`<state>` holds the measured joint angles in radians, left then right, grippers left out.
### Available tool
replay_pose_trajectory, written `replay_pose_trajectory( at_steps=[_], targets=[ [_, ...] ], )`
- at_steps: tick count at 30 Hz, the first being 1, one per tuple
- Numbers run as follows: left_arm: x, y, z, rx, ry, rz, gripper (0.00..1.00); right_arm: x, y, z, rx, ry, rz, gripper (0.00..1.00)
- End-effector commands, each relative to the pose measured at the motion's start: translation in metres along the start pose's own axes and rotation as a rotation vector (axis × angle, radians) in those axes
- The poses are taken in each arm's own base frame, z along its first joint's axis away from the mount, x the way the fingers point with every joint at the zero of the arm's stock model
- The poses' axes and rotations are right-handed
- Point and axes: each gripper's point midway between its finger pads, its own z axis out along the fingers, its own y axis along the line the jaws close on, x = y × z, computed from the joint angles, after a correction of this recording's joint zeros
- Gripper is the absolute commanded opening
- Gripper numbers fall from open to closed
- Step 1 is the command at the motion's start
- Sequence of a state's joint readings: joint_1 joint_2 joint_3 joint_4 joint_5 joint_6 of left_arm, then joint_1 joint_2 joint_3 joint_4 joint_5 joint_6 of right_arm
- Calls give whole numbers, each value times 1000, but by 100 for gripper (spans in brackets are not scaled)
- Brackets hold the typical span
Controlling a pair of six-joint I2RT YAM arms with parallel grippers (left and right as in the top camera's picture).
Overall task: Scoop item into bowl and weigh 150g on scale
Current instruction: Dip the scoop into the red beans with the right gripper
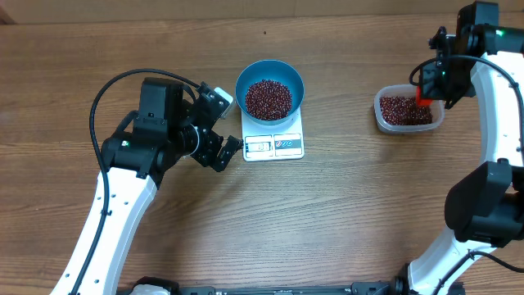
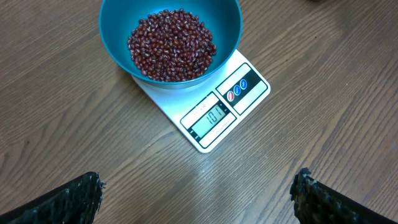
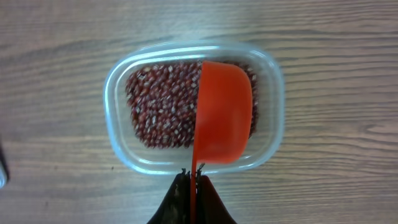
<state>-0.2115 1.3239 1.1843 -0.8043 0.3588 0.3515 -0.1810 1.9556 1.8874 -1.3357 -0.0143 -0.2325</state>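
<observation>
Across the brown wooden table (image 1: pixel 344 213), our two arms work well apart. The left gripper (image 2: pixel 196 202) hangs released, jaws spread wide with nothing between them, just beside the small flat white kitchen scale (image 2: pixel 249 84). On that scale sits the deep bright blue bowl (image 2: pixel 230 25), already holding a heap of small dark red-brown beans (image 2: pixel 171 43). The display is lit, though we do not trust our reading of its digits.

Off to the right lies the clear rectangular plastic tub (image 3: pixel 273 106) with more beans inside. The right gripper (image 3: pixel 191 186) is clenched on the handle of the small red scoop (image 3: pixel 224 112), which is turned on edge over the tub.

We judge a refill is in hand: we should dig the open edge in, level the scoop, then pour slowly, in small amounts near the target.
</observation>
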Motion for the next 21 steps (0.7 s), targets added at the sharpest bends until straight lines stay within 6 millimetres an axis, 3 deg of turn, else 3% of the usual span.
replay_pose_trajectory(
  at_steps=[1,11,16,21],
  targets=[
    [-4,1,-3,-7,-11,28,100,7,6,4,-39,21,-68,4],
    [-4,1,-3,-7,-11,28,100,6,5,12,-46,33,-60,4],
    [-4,1,-3,-7,-11,28,100,12,-7,28,-42,80,5,4],
    [-4,1,-3,-7,-11,28,99,9,-11,30,-38,68,7,4]
  ],
)
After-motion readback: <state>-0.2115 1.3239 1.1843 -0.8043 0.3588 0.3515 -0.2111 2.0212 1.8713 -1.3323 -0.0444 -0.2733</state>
